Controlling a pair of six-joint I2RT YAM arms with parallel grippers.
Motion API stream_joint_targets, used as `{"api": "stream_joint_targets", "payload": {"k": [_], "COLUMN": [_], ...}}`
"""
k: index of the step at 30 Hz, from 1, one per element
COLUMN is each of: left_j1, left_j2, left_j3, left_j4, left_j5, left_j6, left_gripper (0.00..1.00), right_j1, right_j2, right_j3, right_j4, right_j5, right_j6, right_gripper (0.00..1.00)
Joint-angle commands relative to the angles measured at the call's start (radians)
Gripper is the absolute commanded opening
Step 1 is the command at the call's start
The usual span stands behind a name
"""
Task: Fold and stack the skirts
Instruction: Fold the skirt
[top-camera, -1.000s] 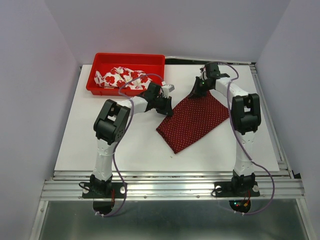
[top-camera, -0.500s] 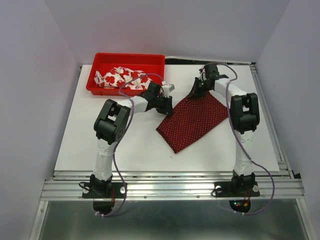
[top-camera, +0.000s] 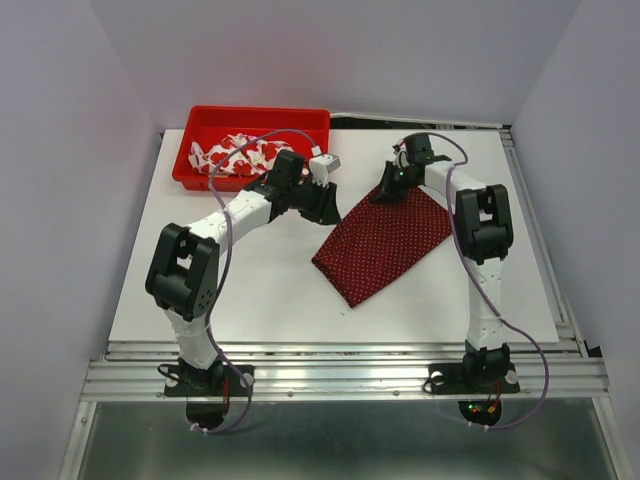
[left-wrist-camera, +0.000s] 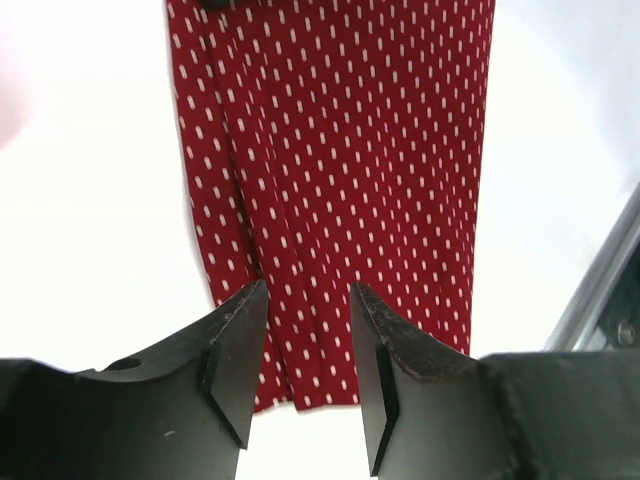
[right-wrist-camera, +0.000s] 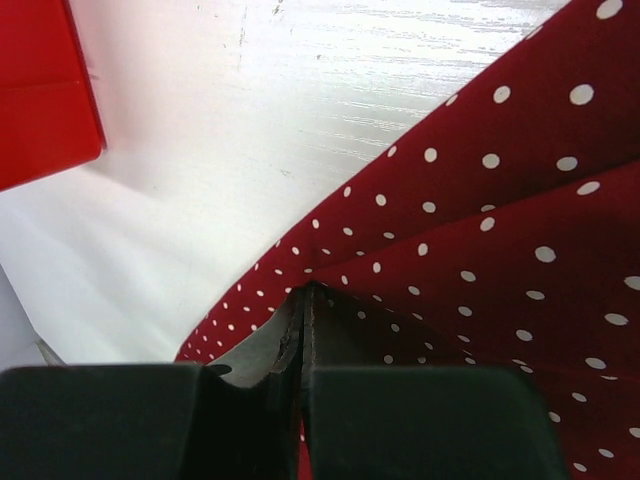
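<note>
Left wrist view: polka-dot skirt (left-wrist-camera: 340, 150) runs lengthwise straight ahead of left tool (left-wrist-camera: 308, 345), half-open, empty; right tool (right-wrist-camera: 303, 305) pinches its far corner.

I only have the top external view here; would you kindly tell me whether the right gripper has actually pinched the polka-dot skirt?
Observer: Yes. The right wrist view shows the right gripper shut on a raised fold at the edge of the polka-dot skirt.
Operator: Thank you. Is the left gripper holding cloth as well?
Observer: No. In the left wrist view the left gripper is open. The skirt's end shows through the gap, and nothing is pinched between the fingers.
</note>
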Motion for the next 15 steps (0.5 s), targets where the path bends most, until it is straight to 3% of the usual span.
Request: {"api": "stream_joint_targets", "payload": {"k": [1, 15], "left_j1": [-0.001, -0.054], "left_j2": [-0.019, 0.055], "left_j3": [-0.098, -0.11], "left_j4": [-0.098, -0.166], "left_j5": [0.014, 0.025], "left_j6": [0.045, 0.132], "left_gripper": [0.47, 0.52], "right_j1": [0.008, 0.008], "right_j2": [0.017, 0.036], "right_j3": [0.006, 0.037], "right_j4": [0.021, 0.004], "right_j5": [0.04, 0.042], "right_j6": [-0.026, -0.032], "right_gripper": [0.01, 0.01]}}
